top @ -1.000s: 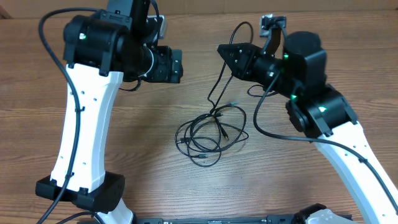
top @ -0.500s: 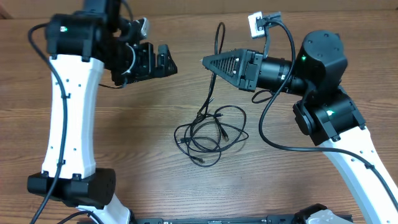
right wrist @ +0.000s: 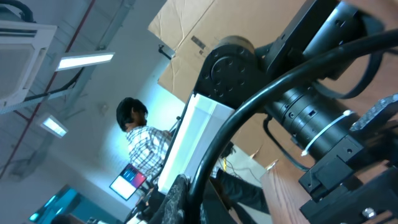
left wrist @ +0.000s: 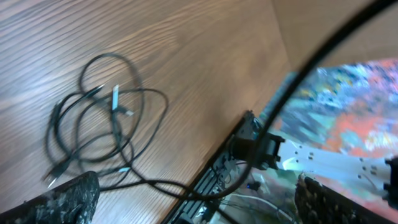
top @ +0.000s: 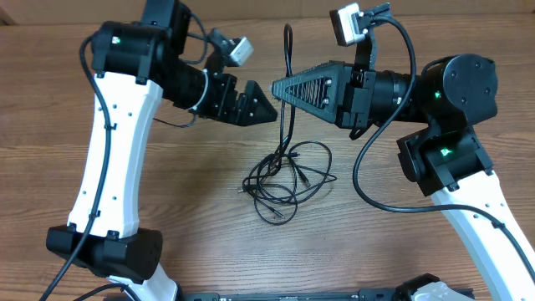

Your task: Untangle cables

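Since the right claw pinches a raised strand of the cables (tangle resting on bench), the wide left claw should grip lower, pulling gently.

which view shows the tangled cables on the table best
Overhead: the whole tangle of cables lies unobstructed on the table, with one strand rising to the right tool. Left wrist shows the loops closer but slightly blurred, partly cut off. Right wrist shows only one blurred strand near the lens.
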Controlling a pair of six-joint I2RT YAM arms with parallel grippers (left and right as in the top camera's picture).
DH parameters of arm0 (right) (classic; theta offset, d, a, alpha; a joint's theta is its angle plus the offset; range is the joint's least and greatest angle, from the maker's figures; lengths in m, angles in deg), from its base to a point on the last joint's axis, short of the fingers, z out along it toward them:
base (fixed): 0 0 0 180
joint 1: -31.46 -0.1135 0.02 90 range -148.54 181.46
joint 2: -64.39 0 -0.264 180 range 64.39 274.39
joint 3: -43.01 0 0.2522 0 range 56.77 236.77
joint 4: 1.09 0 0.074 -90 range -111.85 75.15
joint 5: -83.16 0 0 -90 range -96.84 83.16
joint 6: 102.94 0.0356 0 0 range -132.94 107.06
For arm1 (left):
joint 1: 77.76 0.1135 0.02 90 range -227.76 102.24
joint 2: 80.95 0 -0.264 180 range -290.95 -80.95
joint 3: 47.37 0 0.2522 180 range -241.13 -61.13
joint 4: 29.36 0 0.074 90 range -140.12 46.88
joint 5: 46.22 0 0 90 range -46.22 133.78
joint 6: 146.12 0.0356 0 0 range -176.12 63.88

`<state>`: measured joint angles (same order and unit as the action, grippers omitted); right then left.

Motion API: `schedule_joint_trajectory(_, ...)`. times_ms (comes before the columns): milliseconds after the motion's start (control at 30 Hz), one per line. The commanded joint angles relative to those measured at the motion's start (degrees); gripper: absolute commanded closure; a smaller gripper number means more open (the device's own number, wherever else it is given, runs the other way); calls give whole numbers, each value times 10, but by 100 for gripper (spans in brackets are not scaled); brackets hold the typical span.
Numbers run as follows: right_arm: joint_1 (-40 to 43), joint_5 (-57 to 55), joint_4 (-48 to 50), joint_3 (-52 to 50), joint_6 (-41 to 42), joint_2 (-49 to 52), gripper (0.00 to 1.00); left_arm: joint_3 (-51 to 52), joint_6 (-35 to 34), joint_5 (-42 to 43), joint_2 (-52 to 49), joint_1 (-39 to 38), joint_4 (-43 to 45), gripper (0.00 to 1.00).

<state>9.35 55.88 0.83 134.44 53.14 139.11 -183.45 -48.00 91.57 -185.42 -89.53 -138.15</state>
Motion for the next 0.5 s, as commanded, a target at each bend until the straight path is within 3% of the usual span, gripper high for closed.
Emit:
schedule_joint_trajectory(0,4,13,4,12,27,-10,96,3,40,46,7,-18,8,0)
schedule_joint_trajectory(167,4,12,16,12,40,-10,96,3,52,47,7,-42,9,3)
schedule_joint_trajectory(333,5,12,101,12,99,-10,96,3,52,48,7,-56,10,8)
schedule_joint_trajectory(467,4,14,141,12,130,-10,96,3,52,48,7,-61,10,19)
